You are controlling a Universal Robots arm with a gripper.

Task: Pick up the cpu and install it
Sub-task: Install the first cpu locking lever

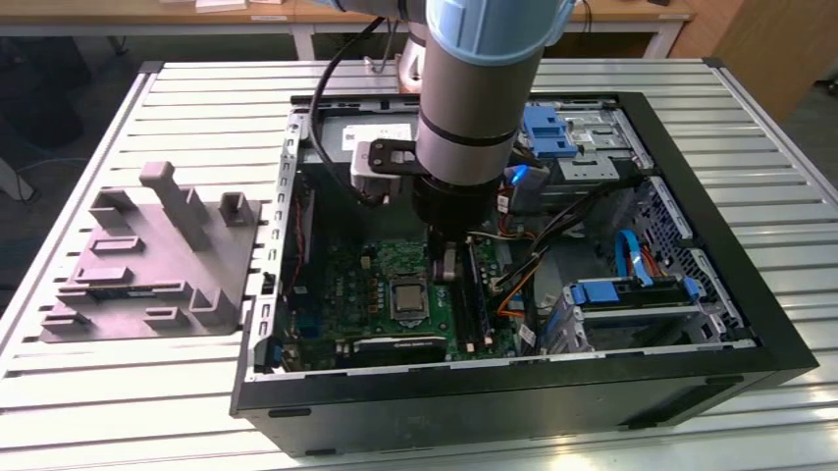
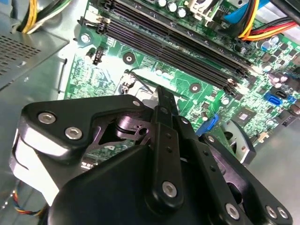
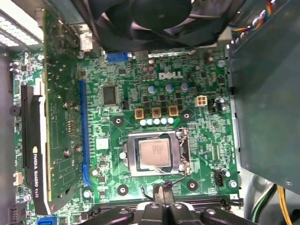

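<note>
A pale slatted metal worktop [image 1: 157, 392] carries an open black computer case [image 1: 524, 402] with a grey moulded plastic block with upright posts [image 1: 151, 260] beside it, toward the exterior view's left edge. In that view the grey robot arm [image 1: 478, 108] reaches down into the case, its black tool [image 1: 452, 265] low over the green motherboard [image 1: 360, 285], just beside the silver rectangular socket frame [image 1: 408, 294].

In the second wrist view the tool's black fingers [image 2: 165, 105] come together to a narrow tip over the board, pressed together with nothing between them.

In the first wrist view the small flat square silver-grey cpu [image 3: 153, 153] lies seated inside the socket frame [image 3: 157, 171] on the motherboard [image 3: 140, 98], and the tool's tip [image 3: 162, 191] hangs just outside the frame's edge, apart from the chip.
</note>
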